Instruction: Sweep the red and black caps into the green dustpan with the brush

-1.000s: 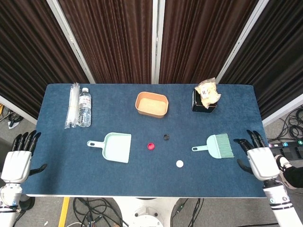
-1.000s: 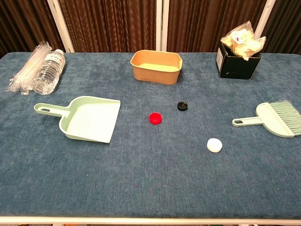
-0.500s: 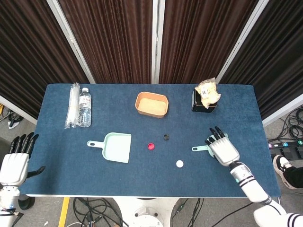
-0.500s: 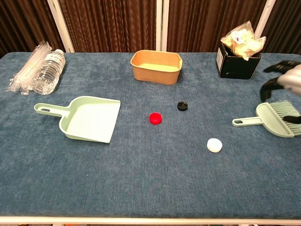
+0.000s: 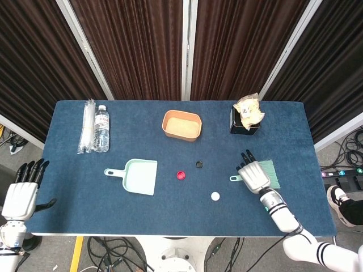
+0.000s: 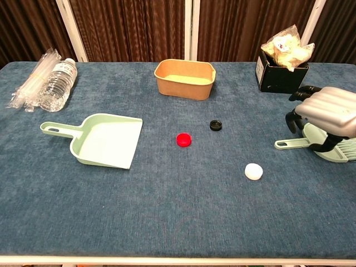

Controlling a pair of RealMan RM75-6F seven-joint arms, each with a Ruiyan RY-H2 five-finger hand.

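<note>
The green dustpan [image 5: 140,177] [image 6: 105,139] lies left of centre, its mouth facing right. Right of it sit the red cap [image 5: 181,175] [image 6: 184,139] and, further back, the black cap [image 5: 199,164] [image 6: 216,125]. The green brush [image 5: 270,173] [image 6: 291,144] lies at the right with its handle pointing left. My right hand [image 5: 253,174] [image 6: 325,114] is spread over the brush where handle meets head, fingers extended and not closed around it. My left hand [image 5: 21,192] hangs open off the table's left edge, seen only in the head view.
A white cap [image 5: 215,196] [image 6: 253,171] lies near the front, between the red cap and the brush. A water bottle [image 5: 101,128] [image 6: 55,83] and packed straws [image 5: 88,133] lie at the back left. An orange tub [image 5: 182,125] [image 6: 184,78] and a black box with a snack bag [image 5: 247,119] [image 6: 281,78] stand at the back.
My right hand has come in from the table's right edge and moved left over the brush, now covering its neck. The left hand, caps and dustpan have stayed put.
</note>
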